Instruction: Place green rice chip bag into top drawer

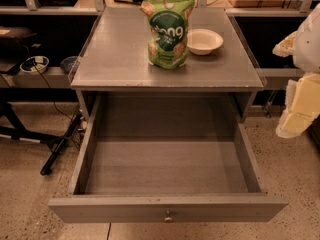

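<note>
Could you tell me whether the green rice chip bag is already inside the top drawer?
No, the green rice chip bag stands on the tabletop beside the white bowl, while the gripper hangs at the right edge.

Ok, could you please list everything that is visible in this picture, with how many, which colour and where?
green rice chip bag: one, green with white lettering, upright on the tabletop, left of the bowl
bowl: one, white, on the tabletop, right of the bag
tabletop: one, grey, above the drawer
top drawer: one, grey, pulled open
knob: one, metal, centre of the drawer front
small round dish: one, pale, low shelf at far left
floor: one, speckled beige, around the table
gripper: one, white and yellowish, right edge of view, beside the table, apart from the bag
</note>
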`<action>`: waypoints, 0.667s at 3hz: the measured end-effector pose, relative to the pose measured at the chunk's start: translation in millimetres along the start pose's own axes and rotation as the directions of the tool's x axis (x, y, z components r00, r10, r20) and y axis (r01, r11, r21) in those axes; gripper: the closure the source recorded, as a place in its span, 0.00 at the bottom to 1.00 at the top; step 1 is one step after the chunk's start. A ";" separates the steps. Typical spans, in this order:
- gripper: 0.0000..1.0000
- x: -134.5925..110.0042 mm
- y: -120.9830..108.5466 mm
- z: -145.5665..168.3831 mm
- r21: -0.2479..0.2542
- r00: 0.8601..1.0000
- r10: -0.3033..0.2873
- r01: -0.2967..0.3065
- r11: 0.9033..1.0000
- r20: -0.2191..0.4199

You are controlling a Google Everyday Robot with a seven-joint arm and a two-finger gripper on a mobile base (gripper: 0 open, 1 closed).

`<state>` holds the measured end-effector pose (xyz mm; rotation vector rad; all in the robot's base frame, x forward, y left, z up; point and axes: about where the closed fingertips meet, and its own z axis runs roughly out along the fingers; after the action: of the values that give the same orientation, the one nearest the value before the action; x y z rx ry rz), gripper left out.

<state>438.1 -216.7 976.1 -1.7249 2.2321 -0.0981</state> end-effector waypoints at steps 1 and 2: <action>0.00 0.0 0.0 0.0 0.000 1.000 0.000 0.000 1.000 0.000; 0.00 -6.0 -2.1 -3.3 0.020 0.998 -0.001 -0.001 1.000 0.068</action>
<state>440.5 -212.0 981.0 -1.6919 2.1753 -0.0613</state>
